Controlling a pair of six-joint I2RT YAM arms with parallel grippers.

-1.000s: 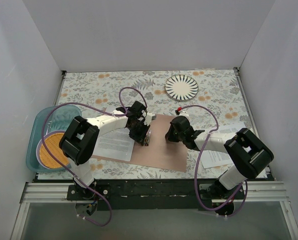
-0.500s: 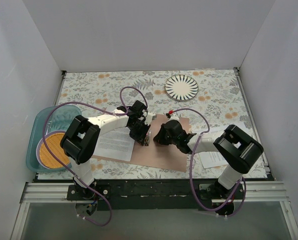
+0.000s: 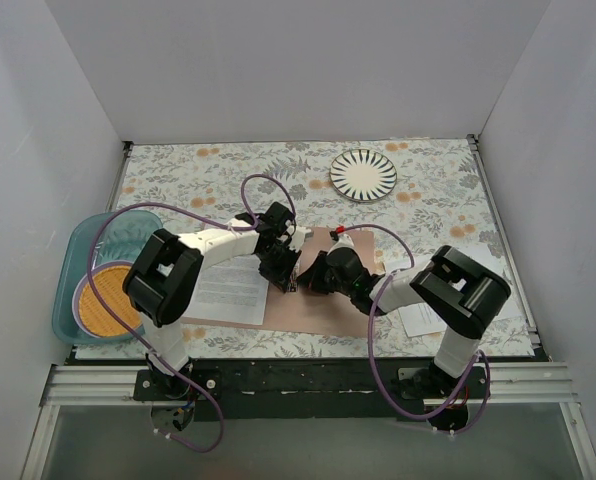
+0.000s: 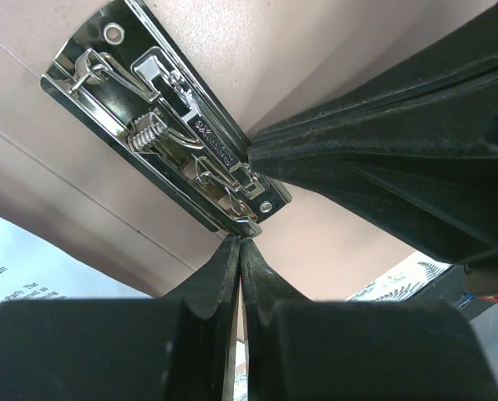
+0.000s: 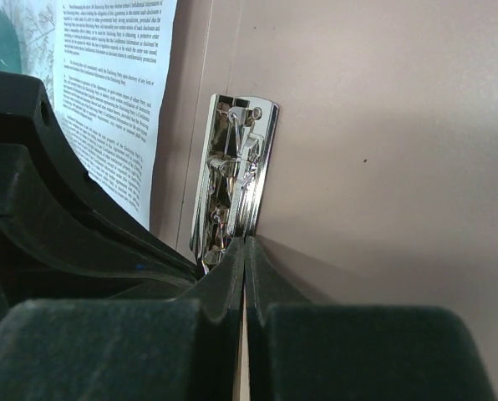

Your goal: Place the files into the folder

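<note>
Jaws pressed together and holding nothing, left gripper and right gripper meet at the clip of the open folder — one of the files lies on its left half, others just right. Next, seemingly: lever the clip up gently.

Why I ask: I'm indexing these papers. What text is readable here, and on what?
"Party. The", apparently, under "remain": sheet corner, left wrist view.
Same sheet, right wrist view: printed paragraphs, too small to read.
Clip: stamped marking, too blurred to read.
Plate: none.
</note>
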